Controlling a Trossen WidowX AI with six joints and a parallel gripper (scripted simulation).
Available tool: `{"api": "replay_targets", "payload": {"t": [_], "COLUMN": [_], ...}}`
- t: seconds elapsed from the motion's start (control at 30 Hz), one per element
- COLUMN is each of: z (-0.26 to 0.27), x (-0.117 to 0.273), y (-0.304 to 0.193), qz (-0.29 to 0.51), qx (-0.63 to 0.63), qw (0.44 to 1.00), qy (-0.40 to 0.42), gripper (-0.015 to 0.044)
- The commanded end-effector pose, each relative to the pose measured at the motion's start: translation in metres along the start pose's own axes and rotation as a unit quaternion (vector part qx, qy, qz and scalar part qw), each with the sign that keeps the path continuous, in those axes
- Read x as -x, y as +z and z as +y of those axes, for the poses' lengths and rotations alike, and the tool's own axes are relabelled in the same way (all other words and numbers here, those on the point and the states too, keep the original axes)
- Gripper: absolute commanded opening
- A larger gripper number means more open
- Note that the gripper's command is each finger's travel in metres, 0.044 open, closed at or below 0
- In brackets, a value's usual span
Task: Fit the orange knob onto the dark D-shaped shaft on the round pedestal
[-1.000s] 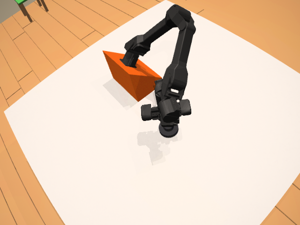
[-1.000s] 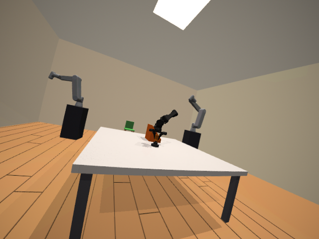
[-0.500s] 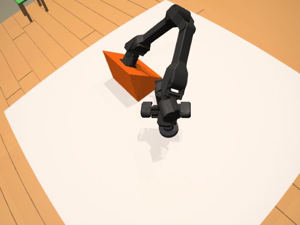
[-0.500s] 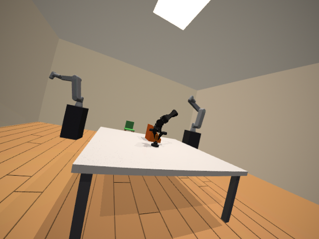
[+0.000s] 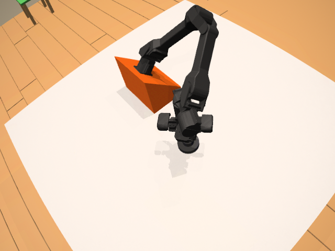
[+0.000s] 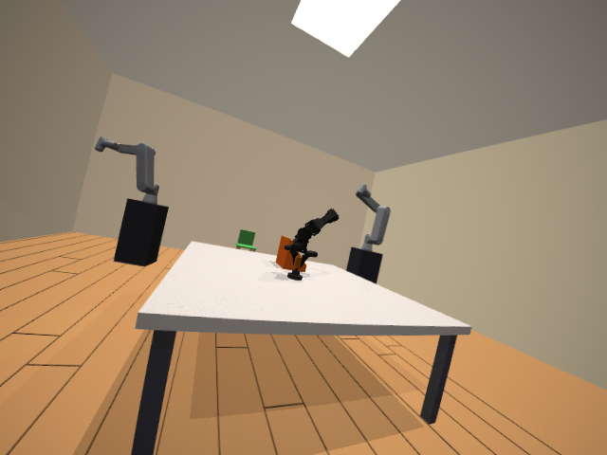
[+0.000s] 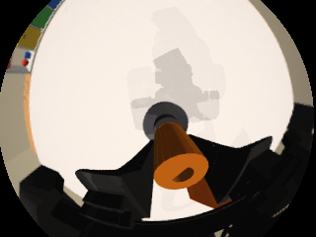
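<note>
The orange knob is between the fingers, its round end with a D-shaped hole facing the wrist camera. My gripper is shut on the knob, above the round pedestal. The dark round pedestal stands on the white table. In the wrist view the knob's far end overlaps the pedestal's raised centre. The shaft is hidden, and I cannot tell whether it is inside the knob. In the top view the arm hides the knob and the fingers.
A large orange wedge-shaped block stands under the arm's base, behind the pedestal. The white table carries both. A green chair and two grey arms on black stands are beyond the table.
</note>
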State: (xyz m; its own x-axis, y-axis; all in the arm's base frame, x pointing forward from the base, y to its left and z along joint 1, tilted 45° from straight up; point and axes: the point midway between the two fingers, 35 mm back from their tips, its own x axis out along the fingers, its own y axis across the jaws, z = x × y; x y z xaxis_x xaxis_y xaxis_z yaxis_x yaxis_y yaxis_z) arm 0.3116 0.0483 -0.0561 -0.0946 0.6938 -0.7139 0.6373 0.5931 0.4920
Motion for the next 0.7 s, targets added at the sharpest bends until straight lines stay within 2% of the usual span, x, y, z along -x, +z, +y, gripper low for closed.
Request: {"api": "replay_targets", "payload": {"t": [0.0, 0.67], "z": [-0.0005, 0.0003], "x": [-0.0002, 0.0039], "y": [0.0, 0.0001], "qz": [0.0, 0.0], "qx": [-0.004, -0.016], "qw": [1.0, 1.0], "qy": [0.0, 0.0], "gripper": [0.0, 0.0]}}
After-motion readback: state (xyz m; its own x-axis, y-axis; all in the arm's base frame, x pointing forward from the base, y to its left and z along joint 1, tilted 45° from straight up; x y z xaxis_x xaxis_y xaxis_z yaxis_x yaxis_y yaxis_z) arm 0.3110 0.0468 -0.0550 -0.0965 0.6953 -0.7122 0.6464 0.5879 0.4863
